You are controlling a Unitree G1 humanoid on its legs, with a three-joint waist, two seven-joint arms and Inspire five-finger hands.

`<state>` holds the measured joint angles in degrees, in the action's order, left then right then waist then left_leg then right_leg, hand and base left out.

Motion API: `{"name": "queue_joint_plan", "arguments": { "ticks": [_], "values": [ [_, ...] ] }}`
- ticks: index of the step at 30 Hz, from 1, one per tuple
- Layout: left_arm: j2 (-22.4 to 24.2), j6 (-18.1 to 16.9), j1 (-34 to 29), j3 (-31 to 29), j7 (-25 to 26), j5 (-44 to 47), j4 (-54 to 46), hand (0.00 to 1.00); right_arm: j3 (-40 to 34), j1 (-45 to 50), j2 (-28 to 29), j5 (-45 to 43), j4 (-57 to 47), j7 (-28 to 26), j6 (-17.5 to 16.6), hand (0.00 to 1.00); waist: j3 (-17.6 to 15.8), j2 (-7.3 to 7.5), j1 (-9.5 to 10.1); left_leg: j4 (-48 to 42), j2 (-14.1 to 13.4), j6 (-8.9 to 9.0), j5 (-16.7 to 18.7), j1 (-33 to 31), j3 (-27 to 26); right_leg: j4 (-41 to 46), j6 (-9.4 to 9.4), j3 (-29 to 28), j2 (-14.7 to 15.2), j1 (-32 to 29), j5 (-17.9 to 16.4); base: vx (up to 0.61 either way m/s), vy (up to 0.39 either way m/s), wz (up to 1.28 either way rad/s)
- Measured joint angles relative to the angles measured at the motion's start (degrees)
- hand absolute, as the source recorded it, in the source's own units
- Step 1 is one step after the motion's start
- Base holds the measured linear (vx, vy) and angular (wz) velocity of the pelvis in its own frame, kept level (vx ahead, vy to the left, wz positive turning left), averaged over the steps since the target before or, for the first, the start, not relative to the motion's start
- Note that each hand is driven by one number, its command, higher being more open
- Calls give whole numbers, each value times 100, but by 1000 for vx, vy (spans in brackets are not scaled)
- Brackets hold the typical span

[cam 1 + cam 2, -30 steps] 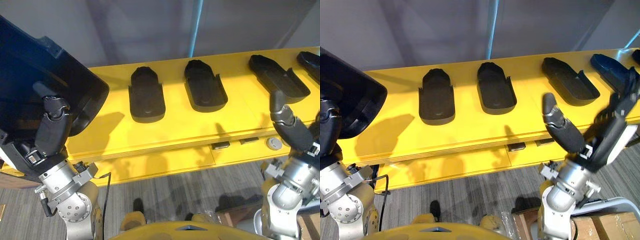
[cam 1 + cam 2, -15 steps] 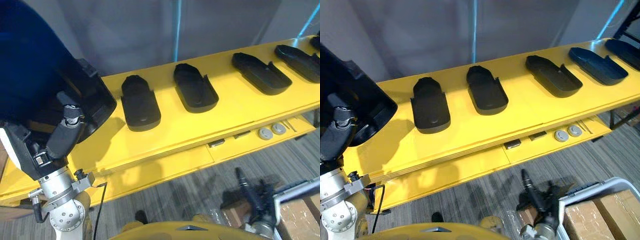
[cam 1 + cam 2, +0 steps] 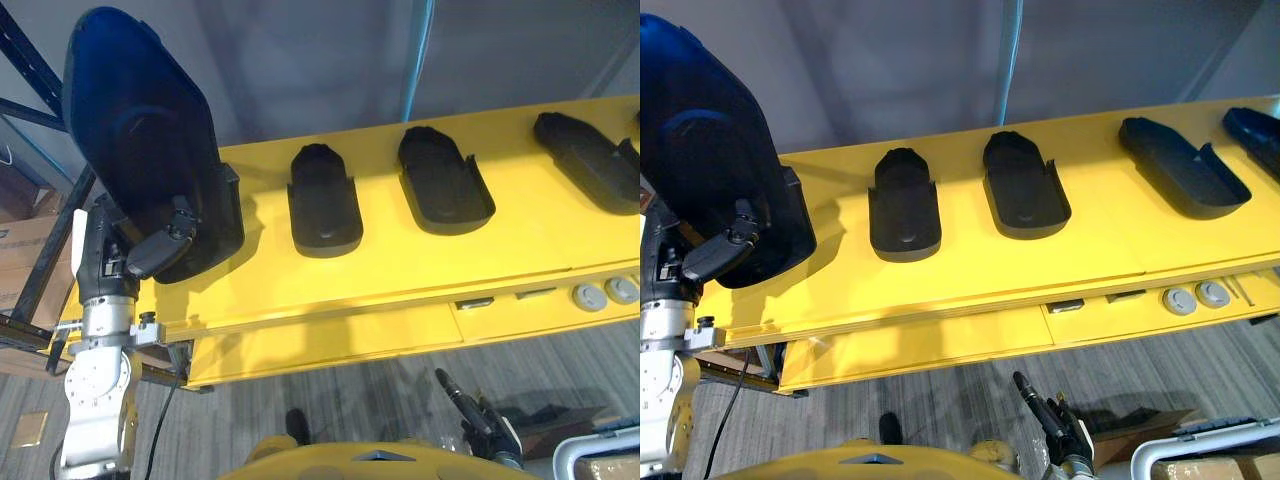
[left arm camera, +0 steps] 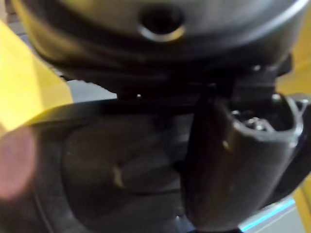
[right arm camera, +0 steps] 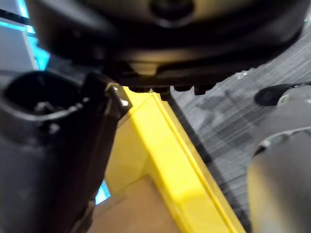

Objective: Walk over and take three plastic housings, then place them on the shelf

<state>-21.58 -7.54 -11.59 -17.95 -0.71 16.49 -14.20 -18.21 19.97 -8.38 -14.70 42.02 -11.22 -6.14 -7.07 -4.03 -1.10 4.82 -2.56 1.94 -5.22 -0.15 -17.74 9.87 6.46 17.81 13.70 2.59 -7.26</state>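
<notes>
My left hand (image 3: 150, 255) is shut on a large black plastic housing (image 3: 140, 130). It holds the housing upright above the left end of the yellow table (image 3: 400, 270), with the thumb (image 4: 233, 160) pressed against the dark shell. More black housings lie hollow side up on the table: one (image 3: 323, 200) just right of the held one, another (image 3: 445, 188) beside it, and a third (image 3: 1185, 168) further right. My right hand (image 3: 1045, 415) hangs low over the carpet in front of the table, open and holding nothing.
A black metal shelf frame (image 3: 40, 180) stands at the far left with cardboard boxes (image 3: 20, 250) behind it. Two round grey discs (image 3: 603, 293) sit on the table's lower ledge. A white bin rim (image 3: 1210, 455) is at the lower right. A grey wall backs the table.
The camera has swung. My left hand has brought the housing from a tilted pose to upright and lower. My right hand has dropped from table height to near the floor.
</notes>
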Motion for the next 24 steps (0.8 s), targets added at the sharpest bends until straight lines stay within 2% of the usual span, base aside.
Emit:
{"name": "queue_joint_plan", "arguments": {
  "ticks": [2, 4, 7, 11, 17, 24],
  "values": [
    [-189, 284, 146, -39, -261, 369, 264, 0, -103, -71, -76, 54, 146, -62, 137, 100, -62, -72, -35, 2, 9, 4, -49, -38, -3, 96, 39, -27, 14, -82, -34, -65, 22, -2],
    [-591, 684, 356, -52, -584, 960, 732, 0, -204, -110, -94, 98, 315, -115, 256, 100, -155, -109, -55, 1, 6, -17, -111, -44, -31, 237, 71, -76, 5, -173, -84, -45, 8, -6],
    [-874, 1148, 682, -53, -860, 1571, 1308, 0, -282, -93, -97, 209, 359, -136, 403, 100, -178, -102, -54, 0, -9, -5, -159, -68, -55, 392, 49, -106, 10, -283, -153, -6, -5, -1],
    [-1260, 1668, 1285, -119, -1111, 2162, 2353, 0, -301, -170, -108, 308, 442, -210, 433, 100, -210, -85, -37, -2, -12, -14, -195, -145, -105, 517, 43, -192, 21, -457, -180, -10, 3, -4],
    [-1409, 2090, 1689, -192, -1384, 2228, 3006, 0, -300, -240, -109, 308, 444, -224, 456, 100, -300, -39, 30, -3, -18, -15, -211, -155, -153, 590, 35, -257, 24, -539, -186, -16, 11, -5],
    [-1653, 2329, 2143, -235, -1746, 2167, 3280, 0, -300, -382, -117, 300, 436, -235, 462, 100, -473, 5, 95, -2, -33, -26, -228, -267, -160, 608, 54, -245, 19, -630, -171, -15, 6, 2]
  ]
}}
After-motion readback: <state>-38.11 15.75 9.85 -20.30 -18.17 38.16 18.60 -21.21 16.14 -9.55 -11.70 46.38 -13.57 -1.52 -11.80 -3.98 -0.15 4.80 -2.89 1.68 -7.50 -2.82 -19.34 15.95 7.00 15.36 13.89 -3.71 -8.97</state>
